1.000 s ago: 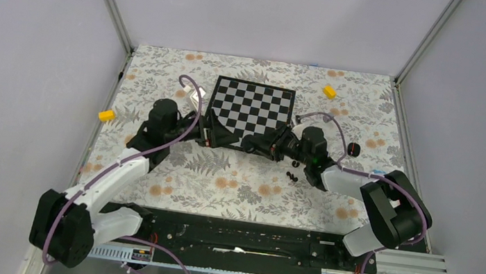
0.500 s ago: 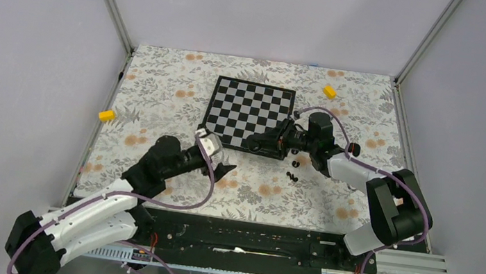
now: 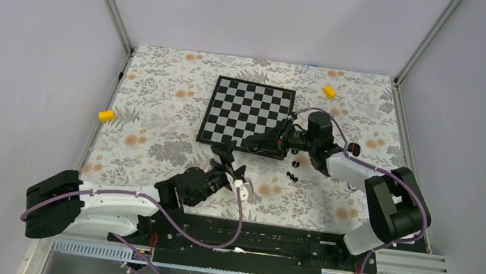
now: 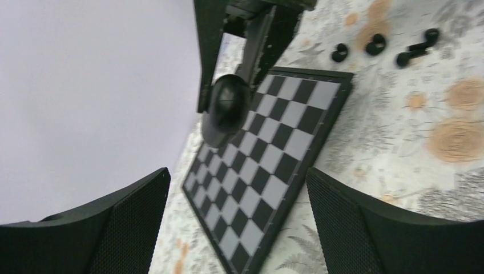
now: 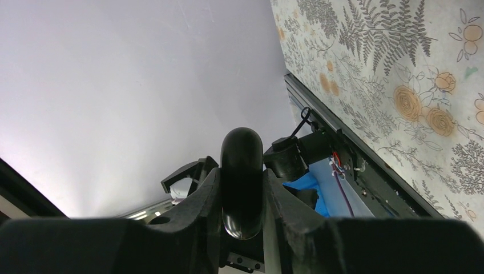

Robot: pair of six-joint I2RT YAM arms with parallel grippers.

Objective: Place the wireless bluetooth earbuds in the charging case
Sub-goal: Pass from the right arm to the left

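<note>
Right gripper is clamped on the charging case, one finger pressed to each flat side. It holds the case off the surface, over the near right corner of the chessboard. In the right wrist view the case sits edge-on between the fingers as a glossy black pebble. In the left wrist view it reads as a rounded shell with a faint seam and no interior showing, so I judge the lid to be shut, though neither view is conclusive. Left gripper has its fingers spread wide with nothing between them; it sits high over the floral tabletop, just off the board's near edge, facing the case. The wireless bluetooth earbuds lie loose on the tabletop just beyond the board's near right corner, close together, near the right gripper but apart from it. The left wrist view shows a few small black pieces there, none touched by either gripper. Progress: the case is picked up and presented, and that is all. No bud is in the case. Left to do, as I read it: get the lid open, pick up each bud, and seat each one in the case.
</note>
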